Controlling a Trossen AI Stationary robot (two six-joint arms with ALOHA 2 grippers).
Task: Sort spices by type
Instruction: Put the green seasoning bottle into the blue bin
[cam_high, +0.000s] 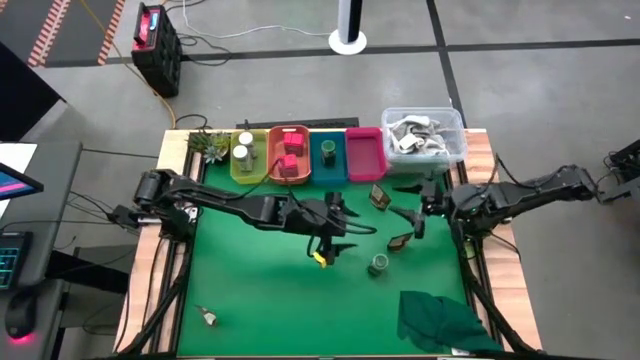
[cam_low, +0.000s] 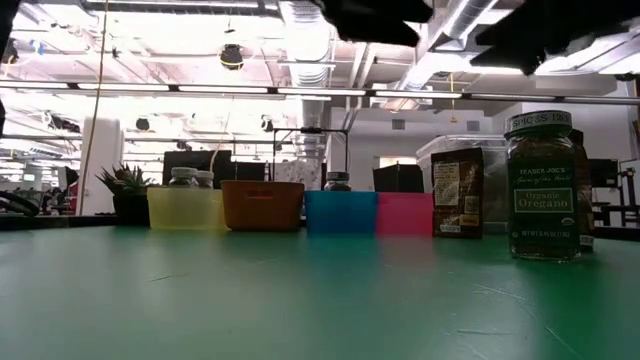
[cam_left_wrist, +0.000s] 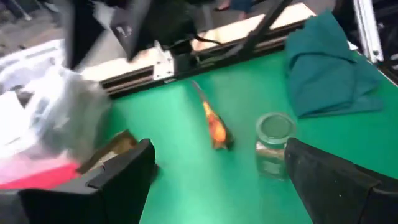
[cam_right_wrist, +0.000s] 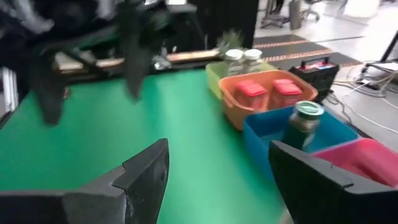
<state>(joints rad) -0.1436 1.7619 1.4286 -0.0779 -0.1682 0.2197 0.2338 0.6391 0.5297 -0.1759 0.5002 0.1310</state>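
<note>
My left gripper (cam_high: 348, 231) (cam_left_wrist: 219, 155) hangs open over the mat's middle. My right gripper (cam_high: 409, 222) (cam_right_wrist: 217, 152) hangs open to its right. Between and around them lie a brownish sachet (cam_high: 398, 241) (cam_left_wrist: 215, 127), a second sachet (cam_high: 378, 196) (cam_low: 458, 195) standing nearer the trays, and a green-lidded jar (cam_high: 378, 264) (cam_low: 542, 185) (cam_left_wrist: 272, 143) upright on the mat. White-capped jars (cam_high: 243, 150) (cam_right_wrist: 242, 58) stand in the yellow tray. Pink-red cubes (cam_high: 290, 160) (cam_right_wrist: 267, 88) lie in the orange tray. A green-lidded jar (cam_high: 327, 151) (cam_right_wrist: 305, 121) stands in the blue tray.
The four trays run along the far edge; the pink tray (cam_high: 365, 152) shows nothing inside. A clear bin (cam_high: 424, 135) of bags sits at the far right. A dark green cloth (cam_high: 440, 320) lies at the near right, a small item (cam_high: 207, 317) at the near left, a plant (cam_high: 210, 143) far left.
</note>
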